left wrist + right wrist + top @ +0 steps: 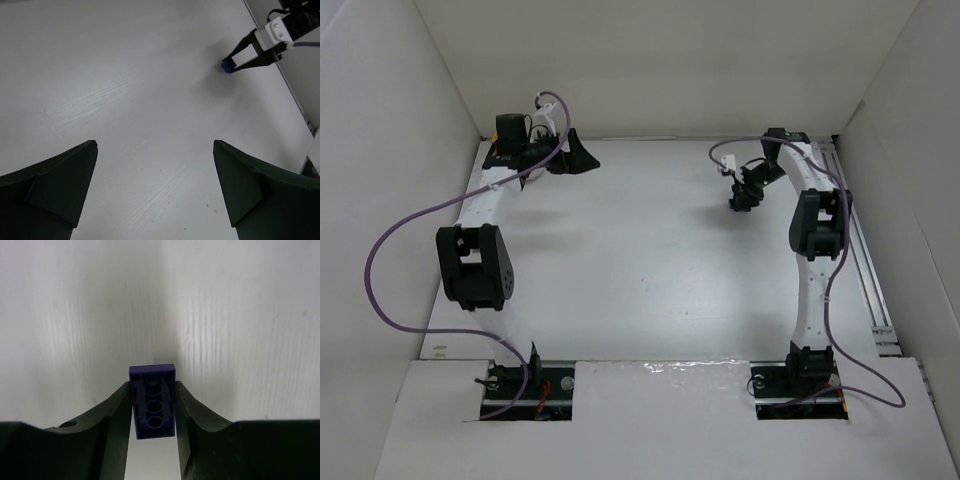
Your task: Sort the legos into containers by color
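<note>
One dark blue lego brick (152,402) is gripped between the two fingers (117,415) of the right gripper (152,386), which are pressed against its long sides. Its hollow underside, with three round tubes, is turned towards the wrist camera. The brick is held low over the far right part of the table (640,270); whether it touches the surface cannot be told. The table is white with a faint wood grain, and a soft shadow is cast on it beside the brick. A metal rail (872,290) is laid along its right edge, and plain white walls (670,60) are set around it on three sides. The right arm (812,270) is stretched forward along that edge and bent inward at the top, with the wrist tipped down. The left arm (480,215) is reached towards the far left corner, where the left gripper (578,157) is held with its jaws spread wide and empty. Purple cables (380,270) are looped off both arms.
</note>
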Controlling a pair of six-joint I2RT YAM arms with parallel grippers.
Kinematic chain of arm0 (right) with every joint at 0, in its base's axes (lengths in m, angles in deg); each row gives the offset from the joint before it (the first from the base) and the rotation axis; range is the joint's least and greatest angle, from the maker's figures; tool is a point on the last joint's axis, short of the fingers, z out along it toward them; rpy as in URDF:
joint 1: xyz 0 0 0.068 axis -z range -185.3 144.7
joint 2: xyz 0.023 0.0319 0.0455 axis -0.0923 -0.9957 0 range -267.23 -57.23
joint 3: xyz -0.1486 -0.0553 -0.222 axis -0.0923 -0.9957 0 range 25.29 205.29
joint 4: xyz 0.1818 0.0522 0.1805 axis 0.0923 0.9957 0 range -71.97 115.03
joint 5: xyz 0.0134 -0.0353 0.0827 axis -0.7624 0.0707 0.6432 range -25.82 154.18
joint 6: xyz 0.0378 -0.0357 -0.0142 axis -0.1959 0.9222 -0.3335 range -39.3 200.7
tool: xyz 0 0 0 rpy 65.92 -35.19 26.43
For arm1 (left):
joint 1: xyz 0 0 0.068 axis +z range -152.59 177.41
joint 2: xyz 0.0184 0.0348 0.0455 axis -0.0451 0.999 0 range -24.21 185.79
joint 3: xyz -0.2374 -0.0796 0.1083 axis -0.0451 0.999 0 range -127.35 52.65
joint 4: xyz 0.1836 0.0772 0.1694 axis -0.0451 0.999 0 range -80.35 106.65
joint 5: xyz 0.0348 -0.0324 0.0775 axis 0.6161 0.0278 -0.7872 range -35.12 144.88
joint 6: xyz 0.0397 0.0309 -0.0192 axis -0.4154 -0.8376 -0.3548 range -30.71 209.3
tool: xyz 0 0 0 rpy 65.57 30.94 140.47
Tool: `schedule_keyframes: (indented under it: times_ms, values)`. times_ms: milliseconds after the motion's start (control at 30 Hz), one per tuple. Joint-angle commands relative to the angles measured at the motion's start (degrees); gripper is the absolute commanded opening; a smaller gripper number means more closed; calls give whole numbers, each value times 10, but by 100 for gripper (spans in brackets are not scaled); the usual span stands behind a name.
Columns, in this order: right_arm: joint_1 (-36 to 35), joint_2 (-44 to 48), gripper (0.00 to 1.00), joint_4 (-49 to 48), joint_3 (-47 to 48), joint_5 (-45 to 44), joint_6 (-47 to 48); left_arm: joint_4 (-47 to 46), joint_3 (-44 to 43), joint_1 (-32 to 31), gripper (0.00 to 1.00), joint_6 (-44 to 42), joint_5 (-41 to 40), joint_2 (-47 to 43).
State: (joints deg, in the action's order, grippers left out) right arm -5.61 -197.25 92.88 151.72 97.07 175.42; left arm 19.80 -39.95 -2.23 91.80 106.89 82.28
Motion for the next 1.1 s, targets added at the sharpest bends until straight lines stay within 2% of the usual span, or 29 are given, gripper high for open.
schedule_keyframes:
  times_ms: [0,33,67,100,133,167,200,267,300,333,400,467,500,533,600,800,900,967,1067]
  values:
    - [-13,76,0,-76,32,216,-288,-167,94,-1,100,129,-49,-107]
    - [-20,90,0,-118,20,244,-360,-200,147,-8,100,145,-71,-130]
    - [-28,105,0,-167,-19,285,-436,-223,163,-14,100,155,-88,-149]
    - [-33,145,0,-221,-48,296,-571,-229,163,-32,100,146,-102,-168]
    - [-41,168,0,-337,-81,296,-633,-205,158,-40,100,140,-117,-168]
    - [-60,193,0,-400,-117,275,-686,-187,136,-45,100,140,-117,-163]
    - [-71,246,0,-463,-197,260,-775,-174,127,-45,100,161,-117,-150]
    - [-87,293,0,-621,-269,246,-824,-183,127,-45,100,201,-97,-150]
    - [-108,312,0,-654,-313,216,-838,-201,148,-50,100,216,-96,-150]
    - [-122,335,0,-667,-319,198,-838,-210,153,-62,100,224,-96,-150]
    - [-157,342,0,-668,-319,160,-838,-211,145,-77,89,235,-96,-150]
    - [-171,347,0,-668,-307,155,-838,-187,124,-103,74,235,-112,-128]
    - [-179,347,0,-668,-307,138,-838,-187,109,-109,58,227,-112,-122]
    - [-191,347,0,-668,-307,138,-838,-187,98,-114,51,220,-107,-117]
    - [-196,363,0,-668,-307,127,-797,-166,78,-126,44,215,-90,-96]
    - [-229,369,0,-611,-298,75,-713,-112,33,-146,44,175,-80,-78]
    - [-241,363,0,-597,-291,44,-702,-100,28,-151,49,163,-74,-78]
    - [-246,358,0,-583,-284,39,-696,-93,28,-163,60,157,-80,-78]
    - [-246,358,0,-583,-284,39,-696,-88,22,-168,61,144,-85,-73]
